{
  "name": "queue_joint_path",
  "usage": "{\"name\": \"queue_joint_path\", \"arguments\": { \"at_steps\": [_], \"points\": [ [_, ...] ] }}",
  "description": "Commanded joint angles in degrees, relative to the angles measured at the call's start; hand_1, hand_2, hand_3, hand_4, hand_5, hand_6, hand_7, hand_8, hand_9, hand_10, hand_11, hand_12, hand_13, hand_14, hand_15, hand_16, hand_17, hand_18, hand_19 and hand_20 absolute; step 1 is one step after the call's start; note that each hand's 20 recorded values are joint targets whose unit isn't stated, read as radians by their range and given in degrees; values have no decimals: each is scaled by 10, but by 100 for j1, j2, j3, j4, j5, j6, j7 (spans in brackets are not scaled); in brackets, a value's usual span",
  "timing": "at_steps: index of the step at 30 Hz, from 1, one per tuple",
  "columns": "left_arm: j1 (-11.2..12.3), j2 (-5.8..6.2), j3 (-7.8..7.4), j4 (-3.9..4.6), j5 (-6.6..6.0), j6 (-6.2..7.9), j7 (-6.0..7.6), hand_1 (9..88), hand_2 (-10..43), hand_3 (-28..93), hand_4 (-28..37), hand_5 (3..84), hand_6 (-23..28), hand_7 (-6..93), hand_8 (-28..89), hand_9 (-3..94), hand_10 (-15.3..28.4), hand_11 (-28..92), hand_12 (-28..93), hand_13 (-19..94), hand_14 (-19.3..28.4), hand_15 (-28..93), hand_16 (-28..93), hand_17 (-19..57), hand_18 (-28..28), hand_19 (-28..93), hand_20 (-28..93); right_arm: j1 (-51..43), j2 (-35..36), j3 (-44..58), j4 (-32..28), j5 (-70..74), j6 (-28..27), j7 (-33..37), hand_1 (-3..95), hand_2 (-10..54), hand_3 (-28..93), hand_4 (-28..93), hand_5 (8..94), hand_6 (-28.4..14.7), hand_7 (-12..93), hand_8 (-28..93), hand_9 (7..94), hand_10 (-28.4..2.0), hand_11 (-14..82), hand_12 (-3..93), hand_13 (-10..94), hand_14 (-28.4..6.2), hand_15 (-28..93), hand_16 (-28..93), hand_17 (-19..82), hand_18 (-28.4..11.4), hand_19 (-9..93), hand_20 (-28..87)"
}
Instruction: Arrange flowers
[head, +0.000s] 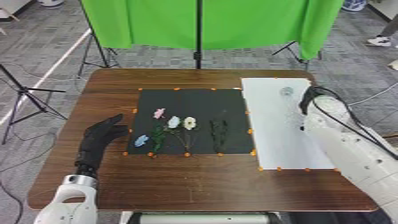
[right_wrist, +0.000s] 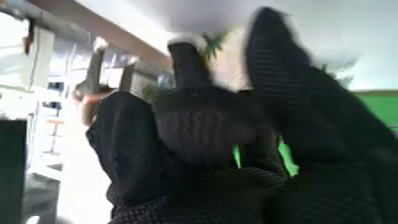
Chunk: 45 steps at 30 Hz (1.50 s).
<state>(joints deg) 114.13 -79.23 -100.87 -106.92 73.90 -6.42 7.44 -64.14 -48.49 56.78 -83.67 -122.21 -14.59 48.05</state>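
Flowers (head: 189, 123) in white, pink and blue lie on a dark mat (head: 194, 100) at the middle of the surface (head: 204, 185), with green stems (head: 219, 135) beside them. They should be light, with soft petals that crush easily, so take each low on its stalk, well under the bloom. Stalks lying so close together could snag and drag a neighbour along. Near the right hand (head: 313, 98), on a white sheet (head: 266, 105), is a faint clear thing (head: 286, 91), probably a vase, likely slick and easily tipped. The right hand's fingers are partly curled, gripping nothing; the left hand (head: 100, 133) is relaxed and empty, just beside the mat.
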Motion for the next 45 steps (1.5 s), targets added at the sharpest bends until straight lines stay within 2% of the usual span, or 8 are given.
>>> {"name": "queue_joint_path", "arguments": {
  "at_steps": [1,3,8,15,21,25,32,45],
  "points": [
    [58,-154,40,143,17,-58,-37,287,107,583,-236,495,98,61,-52,522,180,227,104,450,214,267,-51,109,178,288,147,-524,190,-180,54,-342,1483,-33,649,-95,573,-231,719,26,180,-22,782,-106,50,208,936,9,661,267,646,-162,932,578],
    [63,-147,25,140,11,-49,-38,287,107,583,-236,495,98,61,-52,522,179,226,104,450,214,266,-51,109,177,288,147,-478,233,-214,42,-336,1744,-84,680,-95,540,-223,780,22,183,14,839,-99,33,254,937,12,685,258,656,-161,932,592],
    [124,-145,8,96,5,-21,-22,287,107,583,-237,495,97,62,-52,522,179,228,104,450,214,266,-52,108,178,288,147,-223,422,-246,-241,-308,2480,-145,696,-95,535,-217,823,18,189,39,882,-88,45,305,937,15,713,245,670,-161,932,620],
    [140,-55,25,93,-31,163,25,288,107,583,-237,496,98,61,-52,522,178,228,104,450,214,267,-51,110,177,287,146,525,464,-418,-1582,429,3300,-527,695,-95,535,-209,827,19,191,40,890,-89,45,315,937,15,725,244,677,-164,932,635],
    [98,-13,44,94,-15,120,49,288,106,585,-238,497,97,63,-52,524,178,229,104,451,214,268,-52,110,177,288,147,984,44,-1211,-2372,1557,2971,-1037,690,-95,534,-200,826,19,193,43,898,-89,48,319,937,16,727,244,679,-163,932,640],
    [37,0,78,129,-7,91,47,288,107,585,-238,497,98,63,-52,524,178,230,103,452,214,268,-52,110,177,288,147,1096,-403,-1784,-2107,1845,2486,-1110,689,-95,533,-197,825,19,193,43,898,-90,46,321,937,16,727,244,679,-162,932,643],
    [-36,30,127,156,10,36,61,288,108,584,-238,497,97,63,-52,523,179,230,104,451,214,268,-52,110,177,288,147,926,-574,-2175,-1964,1961,2181,-868,689,-95,533,-194,824,18,192,42,897,-91,45,321,937,14,728,245,679,-161,932,645],
    [-39,20,105,167,14,-38,-1,288,108,584,-238,498,99,61,-52,524,178,229,103,450,213,267,-52,110,177,288,147,863,-601,-2248,-1791,1879,2131,-753,681,-95,537,-188,825,17,192,43,896,-91,45,320,937,15,728,246,680,-161,932,648]
  ]
}}
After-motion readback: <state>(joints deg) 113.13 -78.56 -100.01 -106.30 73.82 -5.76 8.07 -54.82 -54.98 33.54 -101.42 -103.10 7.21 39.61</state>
